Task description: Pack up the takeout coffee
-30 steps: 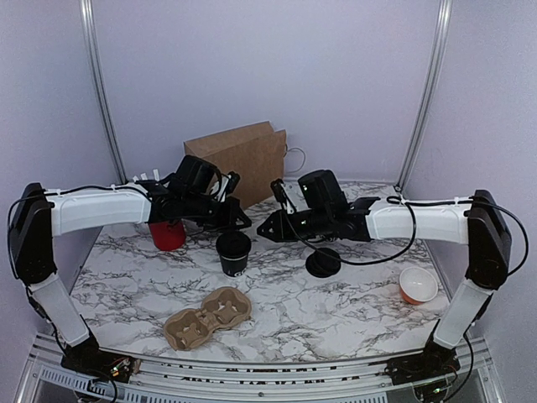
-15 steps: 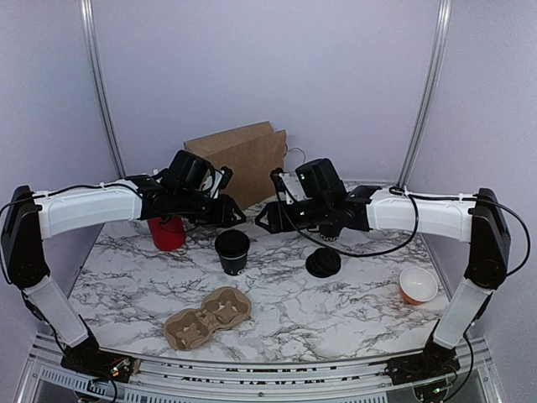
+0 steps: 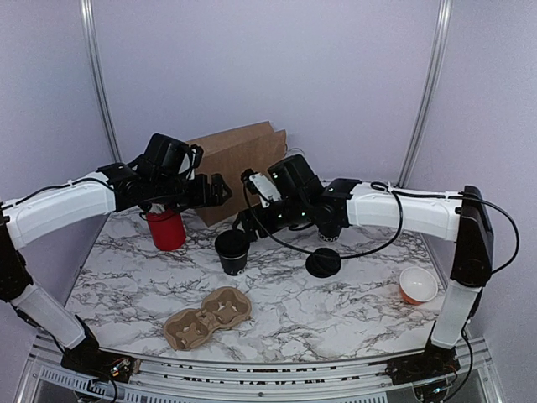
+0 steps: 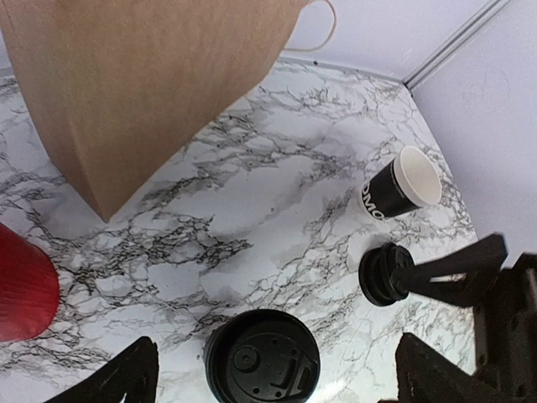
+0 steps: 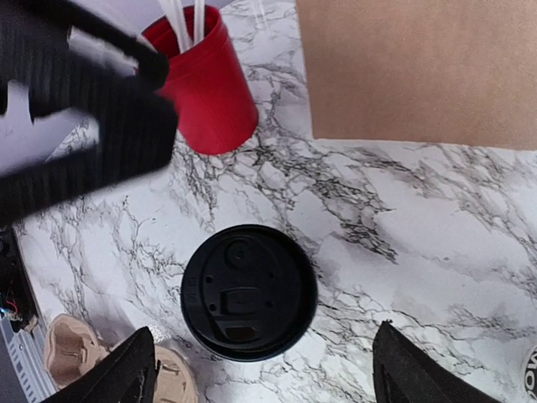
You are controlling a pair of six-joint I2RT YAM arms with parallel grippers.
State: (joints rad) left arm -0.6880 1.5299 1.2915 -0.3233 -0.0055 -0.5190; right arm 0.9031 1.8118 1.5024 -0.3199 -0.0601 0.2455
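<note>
At bench [image 3: 352, 302] centre, the lidded coffee [image 3: 232, 252] stands upright, ready for packing; your left gripper [image 4: 277, 361] and right gripper [image 5: 264, 369] hover above, both wide and empty.

The takeout coffee [image 5: 249, 291] wore a matt black plastic lid; the bag [image 4: 151, 75] was plain brown paper, the carrier [image 3: 207, 316] rough pulp, the table [image 3: 352, 311] smooth, marble-patterned.

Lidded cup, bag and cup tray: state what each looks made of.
Cup: probably paper, going by its matte black wall, though the look leaves that open. Its lid: likely plastic, with a faint sheen, moulded ridges and a sip tab. Bag: brown kraft paper, matte, with sharp folded edges. Tray: seemingly moulded pulp, dull tan, with rounded pressed wells.
</note>
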